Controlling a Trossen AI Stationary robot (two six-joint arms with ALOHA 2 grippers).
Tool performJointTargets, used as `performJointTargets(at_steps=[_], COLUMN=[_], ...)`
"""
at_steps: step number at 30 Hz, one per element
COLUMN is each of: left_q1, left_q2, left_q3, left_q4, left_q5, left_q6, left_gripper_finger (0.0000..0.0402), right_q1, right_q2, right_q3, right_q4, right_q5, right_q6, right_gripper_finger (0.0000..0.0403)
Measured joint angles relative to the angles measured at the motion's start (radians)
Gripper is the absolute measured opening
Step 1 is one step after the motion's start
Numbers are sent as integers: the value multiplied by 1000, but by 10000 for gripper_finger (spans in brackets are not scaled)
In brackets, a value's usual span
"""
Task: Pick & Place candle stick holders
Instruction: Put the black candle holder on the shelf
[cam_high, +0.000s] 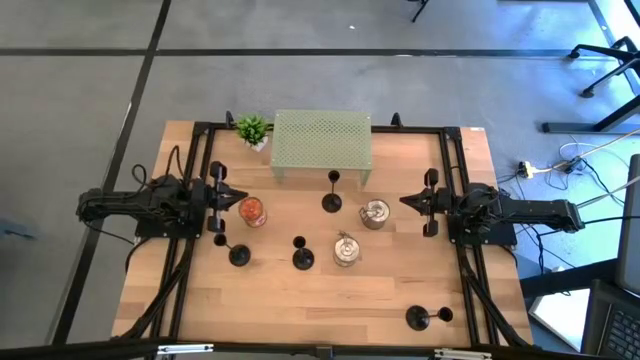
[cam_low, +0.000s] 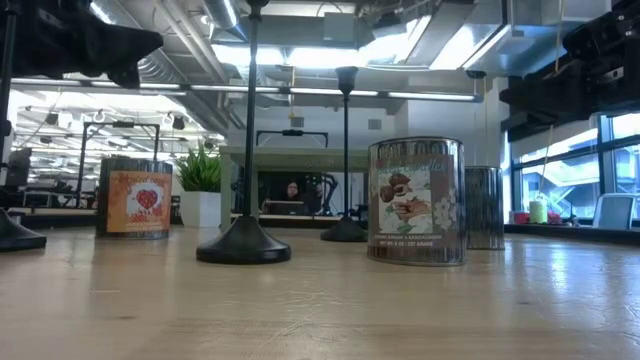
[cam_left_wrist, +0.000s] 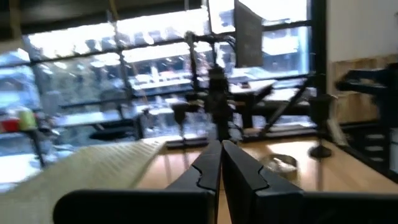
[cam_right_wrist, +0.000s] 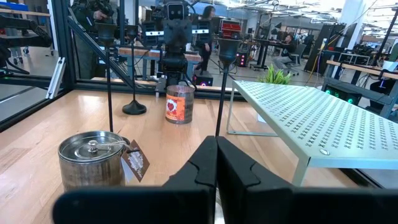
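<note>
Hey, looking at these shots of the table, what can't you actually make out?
- Low view: nearest candlestick, cup cut off by the top edge.
- Low view: leftmost candlestick, only part of the base shows at the left edge.
- Left wrist view: everything past the left gripper is blurred.
- Low view: tin, label text too small to read.

Matt black candlesticks (cam_high: 331, 202) on smooth pale wood table (cam_high: 300, 310).
</note>
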Motion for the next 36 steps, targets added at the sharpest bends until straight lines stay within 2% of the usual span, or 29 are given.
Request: performJointTargets(at_steps=[10, 12, 17, 24, 29, 31, 36], left_q1=[0, 0, 0, 0, 0, 0, 0], left_q2=[0, 0, 0, 0, 0, 0, 0], left_q3=[0, 0, 0, 0, 17, 28, 64], left_q4=[69, 64, 61, 65, 65, 63, 65], left_q5=[25, 21, 16, -60, -82, -90, -182], left_q6=[-26, -60, -136, -131, -138, -145, -146], left_gripper_finger=[9, 16, 48, 90, 101, 102, 103], right_q1=[0, 0, 0, 0, 0, -1, -2], right_q2=[0, 0, 0, 0, 0, 0, 0], right_q3=[0, 0, 0, 0, 0, 0, 0], right_q4=[0, 0, 0, 27, 30, 72, 182], right_q5=[0, 0, -24, -25, -27, 1, 104], right_q6=[0, 10, 198, 186, 267, 263, 309], right_gripper_finger=[5, 5, 5, 5, 5, 5, 5])
